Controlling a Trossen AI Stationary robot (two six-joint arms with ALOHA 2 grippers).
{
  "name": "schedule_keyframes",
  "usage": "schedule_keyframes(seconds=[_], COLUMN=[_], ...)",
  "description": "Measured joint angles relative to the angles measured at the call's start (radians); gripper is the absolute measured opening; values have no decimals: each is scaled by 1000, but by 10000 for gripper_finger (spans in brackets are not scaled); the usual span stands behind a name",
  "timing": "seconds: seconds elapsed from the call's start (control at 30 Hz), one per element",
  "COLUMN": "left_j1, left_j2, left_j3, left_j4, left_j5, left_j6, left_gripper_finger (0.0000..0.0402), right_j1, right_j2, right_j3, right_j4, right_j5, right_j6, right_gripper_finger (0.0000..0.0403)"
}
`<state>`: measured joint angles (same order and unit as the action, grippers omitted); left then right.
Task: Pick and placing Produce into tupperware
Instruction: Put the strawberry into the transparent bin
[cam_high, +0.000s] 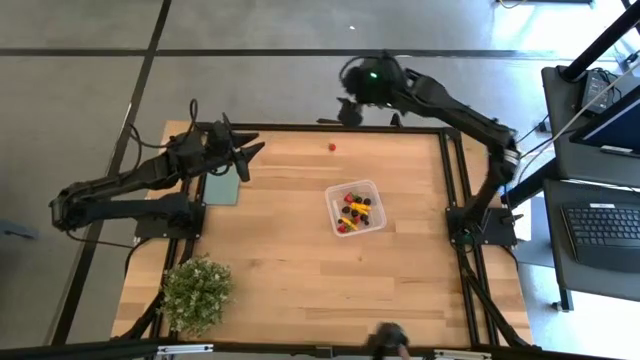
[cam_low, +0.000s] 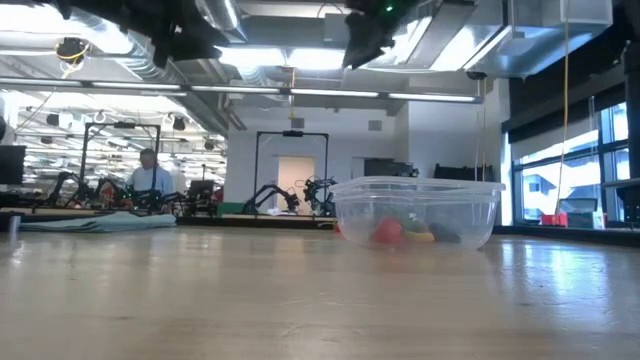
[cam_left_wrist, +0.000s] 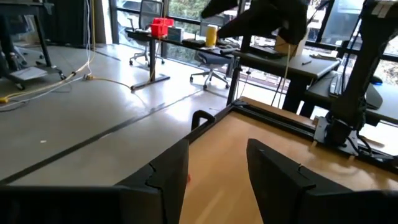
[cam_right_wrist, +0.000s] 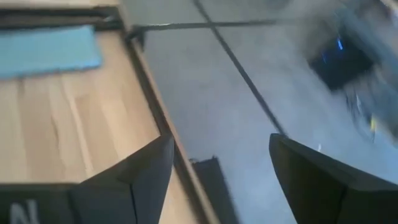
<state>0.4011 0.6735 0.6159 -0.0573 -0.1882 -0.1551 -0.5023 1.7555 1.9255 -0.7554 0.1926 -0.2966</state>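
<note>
The clear square tupperware (cam_high: 356, 208) stands on the table right of centre, and the low view shows it too (cam_low: 415, 210). Several small produce pieces lie inside it (cam_high: 354, 210), red, yellow and dark; a red one (cam_low: 388, 232) rests on its floor. One red piece (cam_high: 332, 146) lies alone on the wood near the far edge. My left gripper (cam_high: 246, 160) hovers open above the table's far left part, empty (cam_left_wrist: 217, 180). My right gripper (cam_high: 350, 108) is raised at the far edge, open and empty (cam_right_wrist: 221, 168), looking down on the table rim and the floor.
A flat teal-green rectangle (cam_high: 222, 188) lies by the left arm's base and also shows in the right wrist view (cam_right_wrist: 46, 50). A bushy potted plant (cam_high: 197, 293) stands at the near left corner. A black frame (cam_high: 445, 170) borders the table. Bare wood lies between tupperware and plant.
</note>
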Motion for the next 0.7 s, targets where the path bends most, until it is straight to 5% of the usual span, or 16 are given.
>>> schedule_keyframes(seconds=[0.3, 0.7], left_j1=[-5, -41], left_j2=[0, 0], left_j3=[0, 0], left_j4=[-40, -95], left_j5=[30, 30], left_j6=[0, 0], left_gripper_finger=[164, 149], right_j1=[-9, -59], right_j2=[274, 520], right_j3=[212, 214], right_j4=[-179, -245], right_j5=[-93, -224], right_j6=[-336, -315], right_gripper_finger=[266, 266])
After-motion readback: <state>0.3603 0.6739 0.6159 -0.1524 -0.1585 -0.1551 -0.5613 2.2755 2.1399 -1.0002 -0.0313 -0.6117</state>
